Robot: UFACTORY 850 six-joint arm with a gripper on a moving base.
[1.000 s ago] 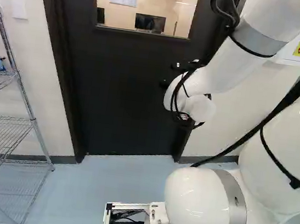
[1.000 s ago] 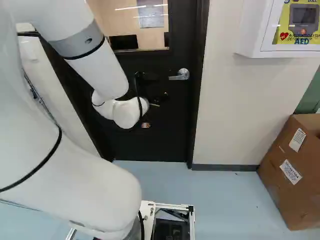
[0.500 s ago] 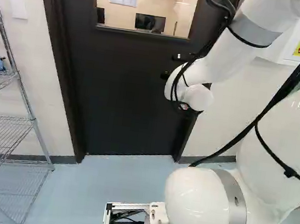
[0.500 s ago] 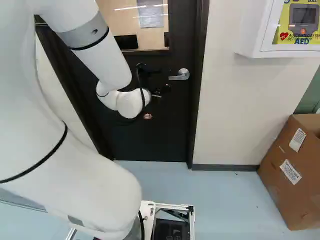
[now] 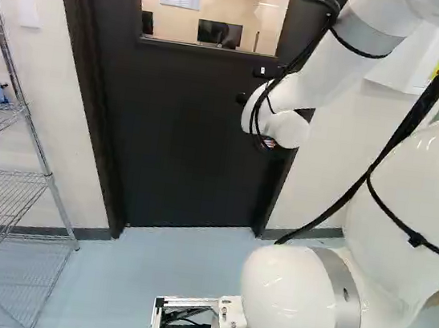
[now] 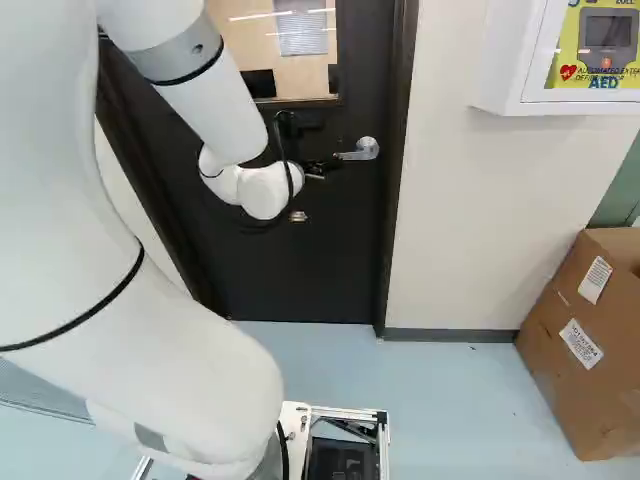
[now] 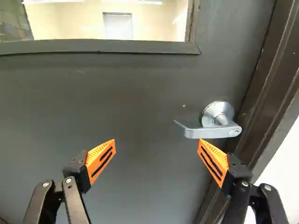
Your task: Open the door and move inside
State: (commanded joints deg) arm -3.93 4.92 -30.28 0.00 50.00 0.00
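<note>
Gripper (image 6: 320,166) jaws spread wide, nothing held. Door handle (image 7: 210,132) sits off-center, just ahead of the fingertip nearer the door frame (image 7: 271,70); contact unclear. Door (image 7: 135,102) closed.

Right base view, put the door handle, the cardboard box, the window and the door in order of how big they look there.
Largest to smallest:
door
cardboard box
window
door handle
</note>
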